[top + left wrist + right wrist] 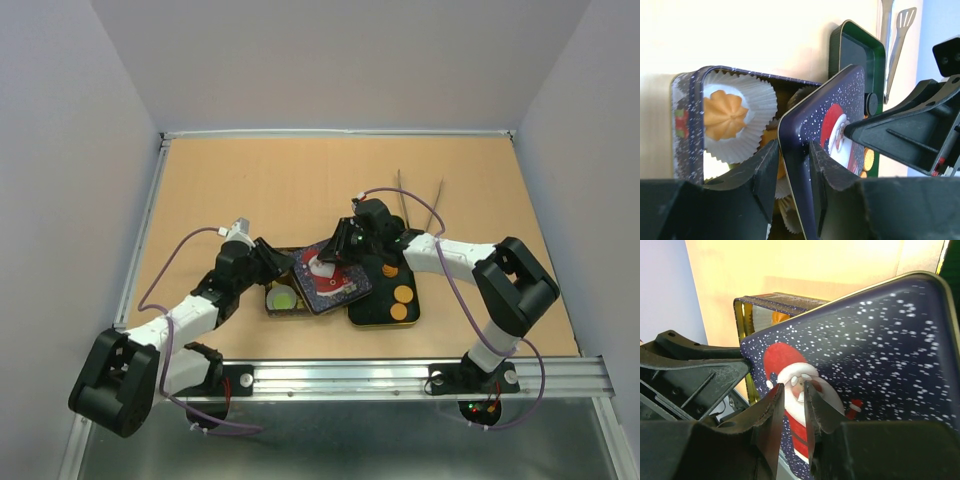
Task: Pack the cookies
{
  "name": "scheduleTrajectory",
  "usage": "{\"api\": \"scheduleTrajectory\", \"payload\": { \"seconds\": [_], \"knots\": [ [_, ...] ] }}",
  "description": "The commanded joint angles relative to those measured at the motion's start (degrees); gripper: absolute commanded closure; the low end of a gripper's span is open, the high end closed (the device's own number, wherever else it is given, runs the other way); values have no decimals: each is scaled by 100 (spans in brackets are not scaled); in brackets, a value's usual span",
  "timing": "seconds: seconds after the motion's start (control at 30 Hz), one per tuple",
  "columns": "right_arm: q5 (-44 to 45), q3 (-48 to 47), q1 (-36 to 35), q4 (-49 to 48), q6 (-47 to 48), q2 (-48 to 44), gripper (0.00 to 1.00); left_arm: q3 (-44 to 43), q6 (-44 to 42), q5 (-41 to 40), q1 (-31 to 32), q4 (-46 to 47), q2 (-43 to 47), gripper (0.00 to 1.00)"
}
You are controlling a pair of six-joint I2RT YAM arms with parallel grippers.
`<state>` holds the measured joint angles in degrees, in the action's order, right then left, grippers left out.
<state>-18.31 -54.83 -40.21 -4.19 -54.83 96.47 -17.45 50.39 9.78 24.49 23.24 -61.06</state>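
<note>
My left pincer (pixel 792 147) is pinching an edge of the dark blue rectangular tin lid with the Santa picture (pixel 880 350), close to one of its corners. The lid sits tilted over the matching open blue tin (pixel 687 100). My right pincer (pixel 793 386) has its fingers drawn nearly together with just a slit between them. The tips are right at Santa's face, but I can't tell if they actually press on it.

The tin is by the near edge of the tan worktop (pixel 250 190), a bit left of the middle. Inside are white pleated paper cups (pixel 757 105). One holds an orange swirl cookie (pixel 724 115), another a round green cookie (pixel 283 298), and the lid hides the rest.

Just right of the tin is a dark green rectangular tray (pixel 375 305) with three round orange cookies (pixel 403 294).

So that's five cookies I can count, plus one tin, one lid and one tray. One pair of metal tongs (pixel 905 20) lies beyond the tray toward the far edge.
</note>
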Motion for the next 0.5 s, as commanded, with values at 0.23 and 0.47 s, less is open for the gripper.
{"api": "scheduleTrajectory", "payload": {
  "seconds": [0.23, 0.47],
  "knots": [
    [-6, -125, -49, -21, 60, 4, 72, -171, 41, -196, 170, 409, -108, 75],
    [37, -151, -49, -21, 113, -137, 66, -328, -20, -547, 161, -56, 401, 88]
  ]
}}
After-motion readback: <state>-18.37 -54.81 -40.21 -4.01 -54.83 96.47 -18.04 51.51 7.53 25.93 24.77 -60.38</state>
